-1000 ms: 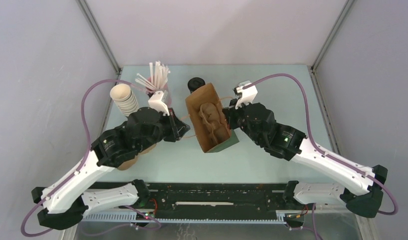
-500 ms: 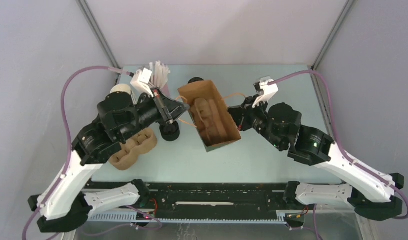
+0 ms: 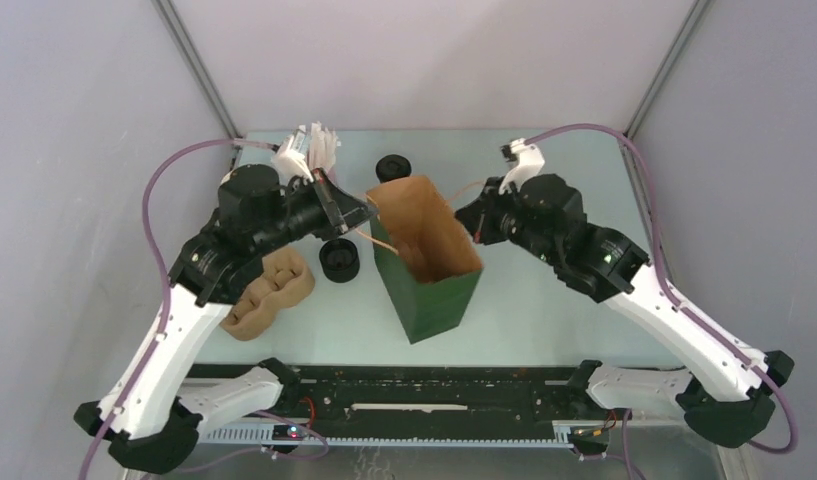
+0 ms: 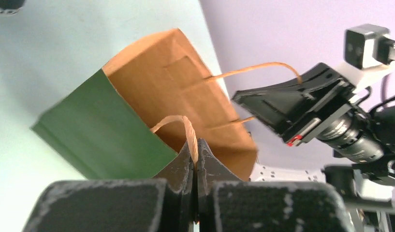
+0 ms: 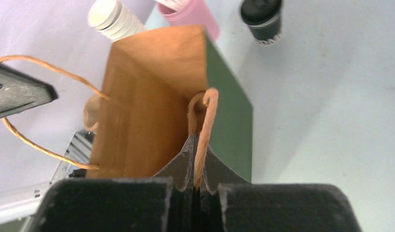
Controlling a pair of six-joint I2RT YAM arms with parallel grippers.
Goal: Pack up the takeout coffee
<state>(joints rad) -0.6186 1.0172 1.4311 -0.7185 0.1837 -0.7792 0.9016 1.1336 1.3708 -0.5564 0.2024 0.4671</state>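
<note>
The left gripper (image 4: 195, 145) is clamping one twisted cord loop (image 4: 184, 126) of the bag (image 3: 439, 300) — boxy green paper, kraft-brown inside, open; the right gripper (image 5: 197, 142) is pinching the other loop (image 5: 206, 116). The coffee (image 3: 393, 166) — dark cup, round black lid — is sitting near the table's (image 3: 544, 330) far edge.

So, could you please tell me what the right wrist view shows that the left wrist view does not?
Only the right wrist view shows the capped takeout coffee, a pink holder and a stack of pale cups beyond the paper bag. Only the left wrist view shows the right arm's wrist camera; a dark sliver in its top corner is unidentifiable. Both show that open bag, green outside and brown inside, with a twine handle pinched in that view's own shut jaws.
</note>
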